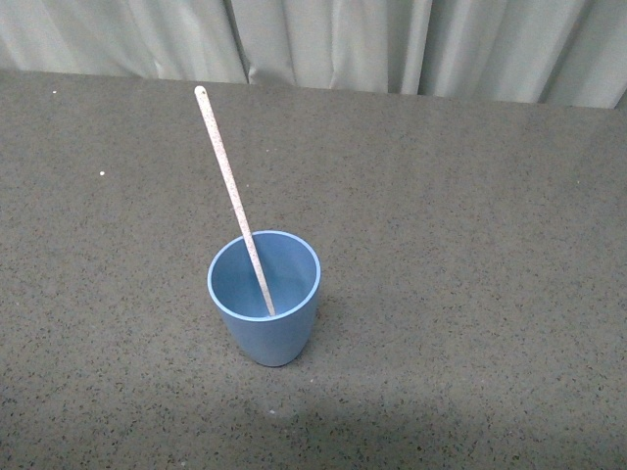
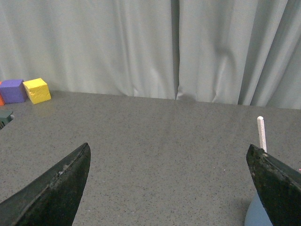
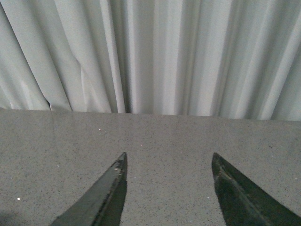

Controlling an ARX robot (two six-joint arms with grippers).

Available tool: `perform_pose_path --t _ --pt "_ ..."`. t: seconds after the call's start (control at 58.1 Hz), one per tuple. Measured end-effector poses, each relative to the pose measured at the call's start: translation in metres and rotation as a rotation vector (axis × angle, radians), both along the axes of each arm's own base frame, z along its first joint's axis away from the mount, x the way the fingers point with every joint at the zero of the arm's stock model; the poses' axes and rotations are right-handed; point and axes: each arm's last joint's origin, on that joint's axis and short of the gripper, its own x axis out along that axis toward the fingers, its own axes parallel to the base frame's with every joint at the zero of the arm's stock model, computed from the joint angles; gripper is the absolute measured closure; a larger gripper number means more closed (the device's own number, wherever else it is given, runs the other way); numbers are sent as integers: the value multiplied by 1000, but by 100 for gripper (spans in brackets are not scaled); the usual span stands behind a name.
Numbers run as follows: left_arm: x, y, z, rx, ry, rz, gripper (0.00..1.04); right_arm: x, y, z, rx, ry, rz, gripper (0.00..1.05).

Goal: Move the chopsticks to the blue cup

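Front view shows you the chopstick (image 1: 233, 196) leaning far-left inside the blue cup (image 1: 265, 305), propped by its rim, while both the left gripper (image 2: 169, 186) and right gripper (image 3: 169, 188) hold nothing, jaws wide.

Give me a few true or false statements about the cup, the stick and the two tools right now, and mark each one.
1. The chopstick stands in the blue cup. True.
2. The cup lies on its side. False: it stands upright on the table.
3. The left tool grips the chopstick. False: it is open, holding nothing.
4. The right tool is open. True.
5. The chopstick leans against the cup's rim. True.
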Motion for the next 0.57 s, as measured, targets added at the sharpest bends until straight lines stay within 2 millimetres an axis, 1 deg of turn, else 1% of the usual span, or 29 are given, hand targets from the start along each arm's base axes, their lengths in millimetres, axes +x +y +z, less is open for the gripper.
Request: perform_pose_path --t 0.206,0.241,0.327,0.568 --pt "0 0 0 0 0 0 7 0 0 0 0 0 0 10" --pt "0 0 0 0 0 0 7 0 0 0 2 0 0 7" --pt "0 0 0 0 0 0 7 0 0 0 3 0 0 10" --pt "0 0 0 0 0 0 7 0 0 0 3 0 0 9"
